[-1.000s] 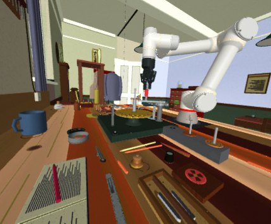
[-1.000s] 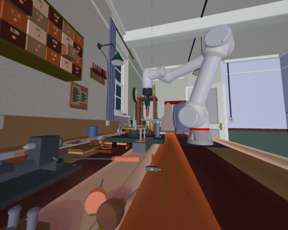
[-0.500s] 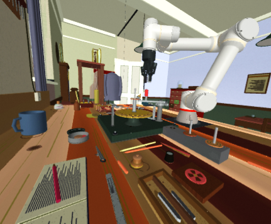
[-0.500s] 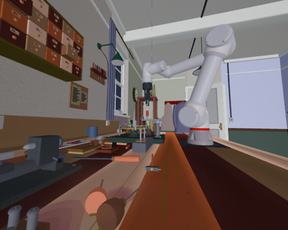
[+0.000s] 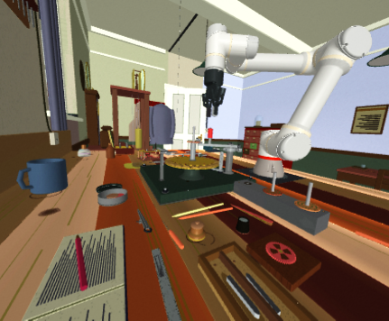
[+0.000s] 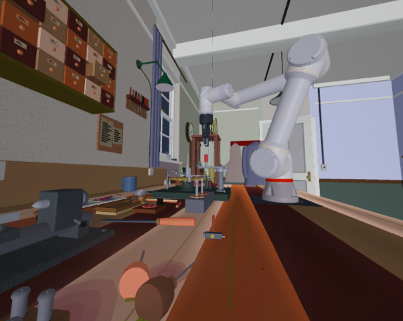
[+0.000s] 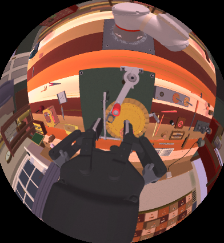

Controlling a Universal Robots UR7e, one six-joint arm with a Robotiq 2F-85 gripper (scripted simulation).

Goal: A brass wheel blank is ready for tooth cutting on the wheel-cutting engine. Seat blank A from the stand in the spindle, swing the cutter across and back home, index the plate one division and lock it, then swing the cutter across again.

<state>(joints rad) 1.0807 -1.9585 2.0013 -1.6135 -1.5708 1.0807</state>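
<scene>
The brass index plate of the wheel-cutting engine is partly hidden by my fingers in the wrist camera; it sits on the dark green base. The grey cutter arm reaches over the plate, and its red handle stands upright. A grey stand in front of the engine carries two pegs with brass blanks at their feet. My gripper hangs high above the engine, over the red handle. It is open and holds nothing.
The robot's white base stands behind the engine. A blue mug, a round tin, an open notebook with a red pencil and a tray with a red gear lie on the bench nearer the side camera.
</scene>
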